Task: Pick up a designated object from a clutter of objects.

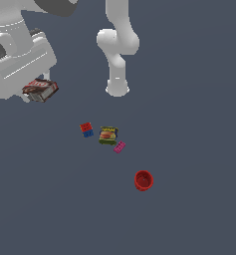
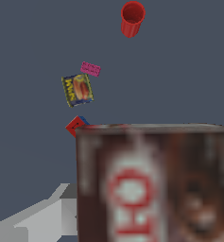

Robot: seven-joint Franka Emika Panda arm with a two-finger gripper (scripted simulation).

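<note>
Flat slate-blue floor [image 1: 199,149], dark brown box [image 1: 40,89] aloft in jaws.

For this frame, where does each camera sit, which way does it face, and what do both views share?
Exterior view: off the arm, high, looking down at the grey floor; white arm and gripper show, holding the dark brown printed box.
Wrist view: on the wrist, looking past the box; grey gripper part shows.
Shared: box, red cup, green-yellow burger packet, pink flat piece, red-and-blue block.

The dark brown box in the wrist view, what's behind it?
The dark brown box fills the foreground and covers part of the red-and-blue block; only a red corner with a blue edge shows. Farther off, uncovered, lie the green-yellow packet, pink flat piece and red cup.
</note>
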